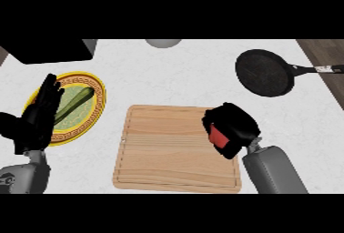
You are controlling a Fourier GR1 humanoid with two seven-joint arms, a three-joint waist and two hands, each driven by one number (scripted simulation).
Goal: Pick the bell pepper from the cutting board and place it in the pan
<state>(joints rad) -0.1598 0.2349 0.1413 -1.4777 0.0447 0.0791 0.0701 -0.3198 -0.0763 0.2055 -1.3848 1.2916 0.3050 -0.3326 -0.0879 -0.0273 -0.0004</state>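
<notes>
A red bell pepper (218,136) shows as a small red patch inside my right hand (232,127), whose fingers are curled round it over the right edge of the wooden cutting board (168,154). Most of the pepper is hidden by the hand. The black pan (264,73) lies at the back right, its handle (316,69) pointing right, apart from the hand. My left hand (37,118) rests open at the left, fingers up, over a yellow plate.
A yellow-rimmed plate (94,102) holding a green vegetable (75,102) sits at the left. A black box (47,50) stands at the back left, a grey round object (163,43) at the back centre. The counter's right edge meets dark wood (329,50).
</notes>
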